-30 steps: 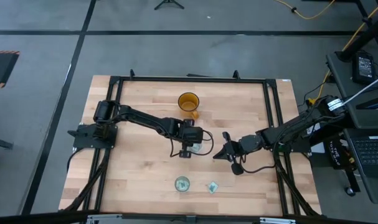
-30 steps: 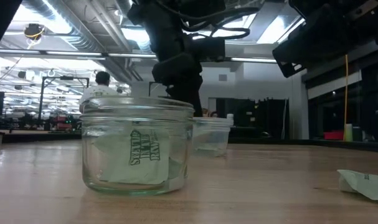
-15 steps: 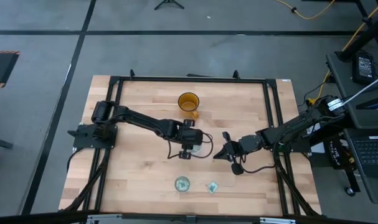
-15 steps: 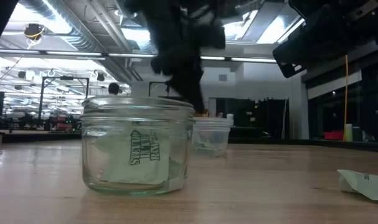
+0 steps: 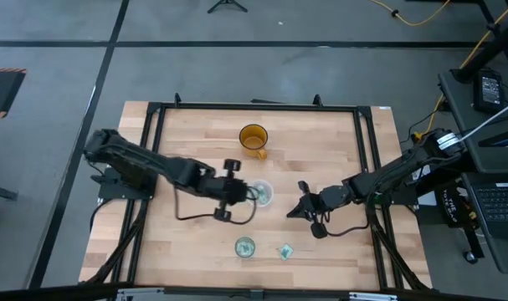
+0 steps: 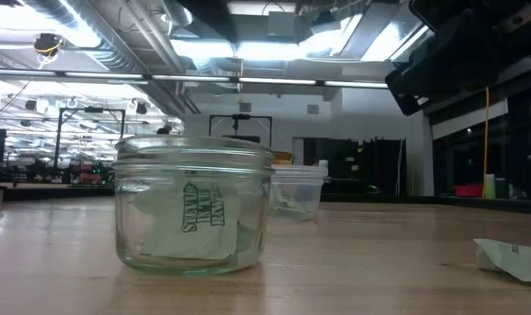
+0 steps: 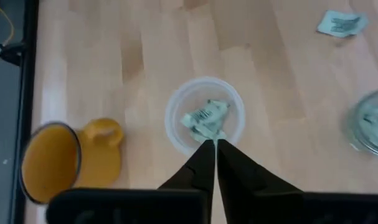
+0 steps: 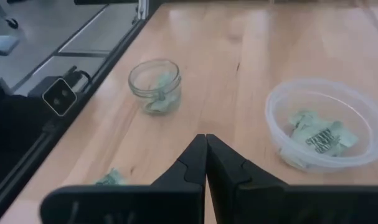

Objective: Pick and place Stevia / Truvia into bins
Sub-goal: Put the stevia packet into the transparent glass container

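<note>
The wide whitish bin (image 5: 262,194) stands mid-table with green and white Stevia sachets (image 7: 204,118) lying on its bottom. My left gripper (image 7: 212,144) hovers shut and empty above its left rim (image 5: 252,194). The smaller glass bin (image 6: 192,206) stands near the front edge (image 5: 245,247), and a sachet (image 6: 199,214) leans against its wall inside. One loose sachet (image 5: 285,250) lies flat on the table to its right. My right gripper (image 8: 205,138) hangs shut and empty right of the wide bin (image 5: 292,209).
An orange cup (image 5: 254,138) with a handle stands behind the wide bin toward the far edge. A black frame (image 5: 366,167) runs around the tabletop. Bare wood lies between the two bins and at the front left.
My left gripper has risen from just over the wide bin and drawn back a little, leaving the low view; the arm has folded back. The bins and the loose sachet stay where they were.
</note>
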Controlling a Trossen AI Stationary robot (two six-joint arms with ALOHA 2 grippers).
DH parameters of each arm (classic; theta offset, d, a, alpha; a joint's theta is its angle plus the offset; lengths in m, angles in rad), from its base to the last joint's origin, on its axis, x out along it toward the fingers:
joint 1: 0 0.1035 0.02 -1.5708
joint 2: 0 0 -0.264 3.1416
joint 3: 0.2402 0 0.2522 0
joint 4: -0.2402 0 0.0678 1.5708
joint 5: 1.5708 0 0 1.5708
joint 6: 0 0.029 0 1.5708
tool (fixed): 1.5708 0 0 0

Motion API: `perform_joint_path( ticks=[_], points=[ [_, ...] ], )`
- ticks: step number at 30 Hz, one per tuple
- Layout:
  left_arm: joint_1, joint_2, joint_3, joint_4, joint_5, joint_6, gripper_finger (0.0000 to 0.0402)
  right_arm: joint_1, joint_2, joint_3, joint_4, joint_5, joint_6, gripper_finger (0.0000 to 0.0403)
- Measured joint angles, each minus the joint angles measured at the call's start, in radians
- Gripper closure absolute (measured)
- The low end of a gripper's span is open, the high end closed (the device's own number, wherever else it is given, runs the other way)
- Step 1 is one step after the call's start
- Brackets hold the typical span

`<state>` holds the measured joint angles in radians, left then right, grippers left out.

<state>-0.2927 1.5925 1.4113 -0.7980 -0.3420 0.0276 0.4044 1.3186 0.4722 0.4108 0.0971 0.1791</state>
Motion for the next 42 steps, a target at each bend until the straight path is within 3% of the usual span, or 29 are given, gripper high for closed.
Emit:
perform_joint_path(
  ticks=[5, 9, 15, 21, 24, 28, 31, 36, 42],
  points=[
    [-0.053, -0.135, -0.191, 0.081, -0.036, -0.087, 0.0399, 0.005, 0.033, -0.001, 0.030, 0.038, 0.000, 0.0391],
    [-0.095, -0.245, -0.421, 0.319, -0.075, -0.096, 0.0400, 0.005, 0.049, -0.001, 0.049, 0.041, -0.001, 0.0391],
    [-0.113, -0.386, -0.749, 0.719, -0.051, -0.095, 0.0399, 0.005, 0.048, -0.001, 0.043, 0.042, 0.027, 0.0391],
    [-0.113, -0.485, -0.946, 0.924, -0.059, -0.144, 0.0400, 0.005, 0.048, -0.001, 0.035, 0.044, 0.113, 0.0391],
    [-0.113, -0.503, -1.034, 1.062, -0.058, -0.085, 0.0397, 0.016, 0.048, -0.001, 0.022, 0.047, 0.159, 0.0397],
    [-0.113, -0.504, -1.138, 1.265, -0.059, -0.012, 0.0399, 0.046, 0.048, 0.031, -0.032, 0.087, 0.163, 0.0399],
    [-0.112, -0.504, -1.194, 1.370, -0.061, -0.002, 0.0400, 0.059, 0.048, 0.104, -0.165, 0.150, 0.196, 0.0401],
    [-0.094, -0.503, -1.212, 1.421, -0.141, 0.028, 0.0396, 0.109, 0.102, 0.258, -0.392, 0.184, 0.266, 0.0401],
    [-0.067, -0.503, -1.213, 1.490, -0.134, 0.084, 0.0400, 0.179, 0.239, 0.420, -0.576, 0.223, 0.343, 0.0401]
  ],
)
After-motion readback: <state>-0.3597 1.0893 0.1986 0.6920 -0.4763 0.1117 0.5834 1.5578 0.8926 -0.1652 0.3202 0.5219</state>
